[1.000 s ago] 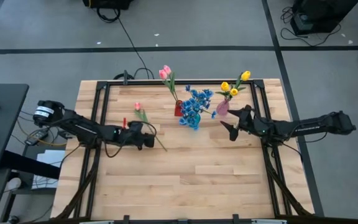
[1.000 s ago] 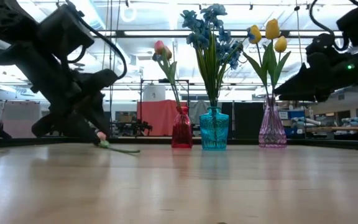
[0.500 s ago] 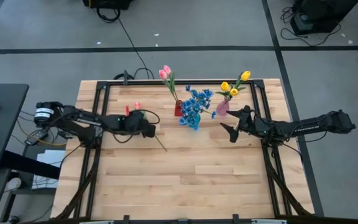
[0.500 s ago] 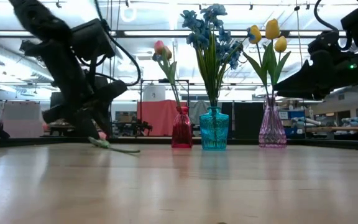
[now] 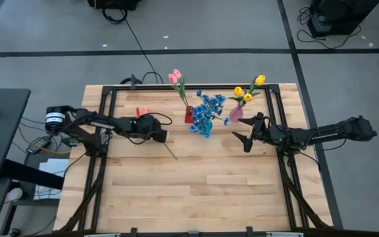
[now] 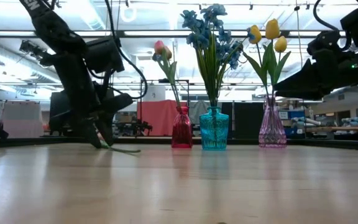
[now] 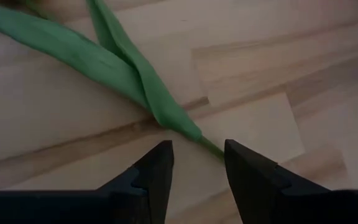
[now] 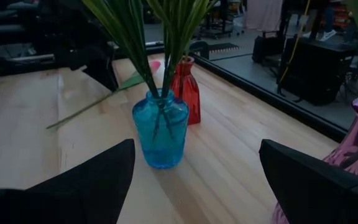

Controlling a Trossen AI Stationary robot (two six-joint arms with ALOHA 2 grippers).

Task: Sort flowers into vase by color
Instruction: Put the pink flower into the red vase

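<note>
One pink tulip (image 5: pixel 151 122) lies flat on the desk (image 5: pixel 196 191), the only flower not yet in a vase, its bloom toward the back left and its thin stem running out toward the middle of the boards. The left gripper (image 7: pixel 197 163) is low over that stem, its fingers parted with the stem and the tapering leaf (image 7: pixel 129 74) just ahead of the gap, not yet clasped; this looks like a line-up for a pinch on the stem, where the flower is thin enough to grip. The fitting home would be the red vase (image 6: pixel 181 128), which already holds pink tulips (image 5: pixel 176 77) and stands just to the flower's right at the back of the desk. Beside it the blue vase (image 8: pixel 160 127) carries the blue blooms (image 6: pixel 209 28), and the pale purple vase (image 6: pixel 271 123) carries the yellow tulips (image 6: pixel 269 31), so the colours are already kept apart in a row of three. The right gripper (image 5: pixel 245 138) waits near the purple vase with its fingers spread wide and nothing between them, clear of the left arm's reach. The desk is pale wooden planking edged by a black frame. Beyond it are a grey floor with dark tape lines, trailing cables, and, at desk height, a bright workshop with ceiling lights and further equipment.
</note>
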